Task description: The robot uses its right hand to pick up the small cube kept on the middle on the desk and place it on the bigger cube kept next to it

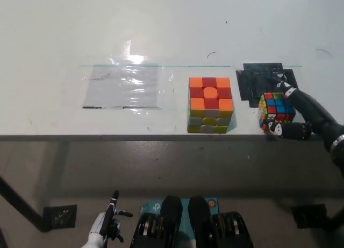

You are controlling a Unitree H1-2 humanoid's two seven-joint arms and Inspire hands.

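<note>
The black right hand grips the small cube at frame right, with the bigger cube just left on the table (white left hand idle, lower left, fingers unclear).

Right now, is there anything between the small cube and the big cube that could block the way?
Nothing visible does. The right hand is around the small cube, and the desk between it and the big cube is bare.

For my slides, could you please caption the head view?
Black right hand closing around the small cube beside the bigger cube; white left hand rests low.
</note>
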